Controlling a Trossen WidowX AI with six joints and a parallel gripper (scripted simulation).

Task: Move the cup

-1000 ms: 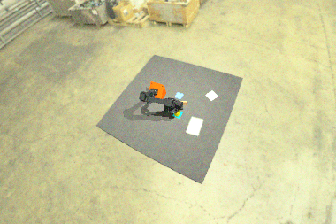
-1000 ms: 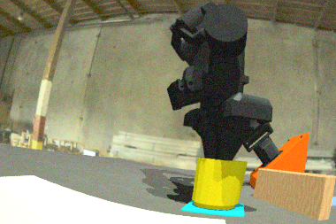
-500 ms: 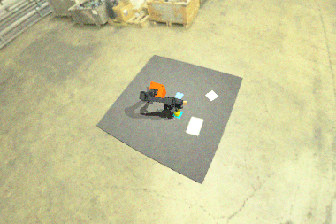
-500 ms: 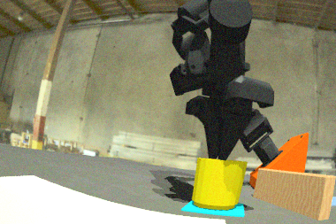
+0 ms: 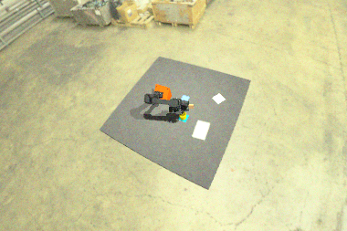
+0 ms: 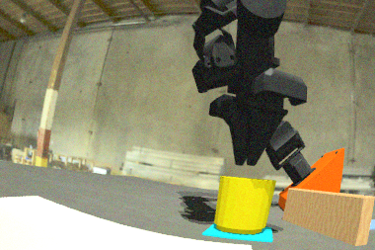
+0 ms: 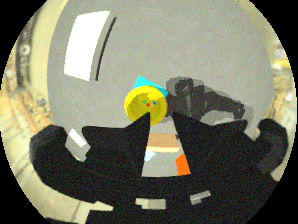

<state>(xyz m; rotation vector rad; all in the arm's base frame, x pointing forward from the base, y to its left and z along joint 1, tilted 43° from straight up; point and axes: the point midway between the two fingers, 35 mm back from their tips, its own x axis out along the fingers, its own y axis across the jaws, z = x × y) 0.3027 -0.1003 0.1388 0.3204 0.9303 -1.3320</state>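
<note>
Seen from the top view, the arm reaches out from its orange base (image 5: 162, 91) across the dark mat (image 5: 137, 134), and the yellow cup (image 5: 183, 116) peeks out just beyond the wrist, on a cyan pad (image 5: 185, 120). A light blue pad (image 5: 185, 98) lies near it on the far side of the arm; two white sheets (image 5: 201, 130) lie further out. Detail here is too small to judge the jaws.

From the exterior view, the cup (image 6: 245, 204) stands upright on the cyan pad (image 6: 238, 233), and the gripper (image 6: 247, 161) hangs straight above its rim, apart from it with a gap showing. The jaws point down, partly open, with nothing between them. A wooden block (image 6: 328, 214) lies just beside the cup, with the orange base (image 6: 321, 173) behind.

Through the wrist view, the cup (image 7: 145, 104) appears as a yellow ring straight ahead of the fingertips, its mouth facing the camera, with small marbles (image 7: 152, 103) inside. Its axis runs in line with the jaws' approach.

So the cup sits directly below the jaws, upright and released. Whether this cyan pad is the target I cannot tell; if it is, only retreating straight upward remains, keeping clear of the rim.
</note>
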